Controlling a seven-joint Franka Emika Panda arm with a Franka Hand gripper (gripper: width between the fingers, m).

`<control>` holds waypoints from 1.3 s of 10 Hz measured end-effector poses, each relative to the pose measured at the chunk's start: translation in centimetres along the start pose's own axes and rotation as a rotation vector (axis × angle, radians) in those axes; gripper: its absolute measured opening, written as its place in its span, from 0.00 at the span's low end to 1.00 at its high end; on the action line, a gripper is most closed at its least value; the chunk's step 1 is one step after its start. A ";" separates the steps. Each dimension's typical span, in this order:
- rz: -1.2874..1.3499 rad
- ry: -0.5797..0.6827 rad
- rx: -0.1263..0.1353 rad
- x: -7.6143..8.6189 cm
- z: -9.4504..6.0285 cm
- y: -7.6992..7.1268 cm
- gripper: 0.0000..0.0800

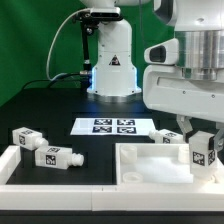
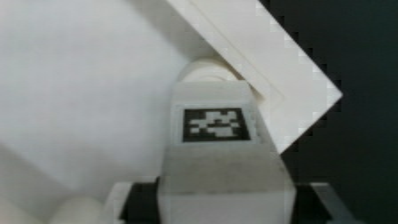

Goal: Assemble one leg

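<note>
- Exterior view: my gripper point(image 1: 203, 138) is clamping one leg point(image 1: 204, 154) upright, and it is hanging just above the panel point(image 1: 150, 168) near the corner on the exterior view's right.
- A spare leg point(image 1: 165, 135) is lying just behind the panel. Two further legs point(image 1: 55, 157) are lying close together on the exterior view's left.
- Wrist view: the leg point(image 2: 222, 150) is pointing into the inside corner of the rim point(image 2: 267, 62). I cannot tell whether it is touching.
- Judgement: I am seating the leg, and the seat is hidden beneath it. The leg wants keeping plumb and lowering slowly.
- The rim is crowding two sides. Open room is lying toward the panel's middle and straight up.
</note>
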State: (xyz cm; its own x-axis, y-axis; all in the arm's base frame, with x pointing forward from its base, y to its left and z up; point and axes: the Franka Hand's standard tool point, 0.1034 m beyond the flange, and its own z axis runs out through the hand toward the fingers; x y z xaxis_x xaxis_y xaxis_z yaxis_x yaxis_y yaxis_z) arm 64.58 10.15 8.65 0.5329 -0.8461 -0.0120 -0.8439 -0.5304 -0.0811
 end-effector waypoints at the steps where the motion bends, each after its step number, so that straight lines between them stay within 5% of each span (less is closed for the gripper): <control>1: 0.214 -0.002 0.018 -0.2 0.0 0.3 0.36; 6: 0.288 0.001 0.016 -1.0 -0.1 0.1 0.36; 7: 0.182 0.003 0.018 -1.3 -0.2 -0.3 0.65; 8: -0.024 0.015 0.025 -1.3 -0.4 -0.6 0.65; 9: -0.184 0.020 0.030 -1.6 -0.4 -0.8 0.78; 13: -0.479 0.034 0.034 -1.4 -0.3 -0.7 0.81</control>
State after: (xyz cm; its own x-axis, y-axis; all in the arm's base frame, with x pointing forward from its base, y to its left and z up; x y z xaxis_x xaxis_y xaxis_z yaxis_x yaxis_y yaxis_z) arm 64.43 11.66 9.06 0.8586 -0.5083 0.0670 -0.5009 -0.8595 -0.1021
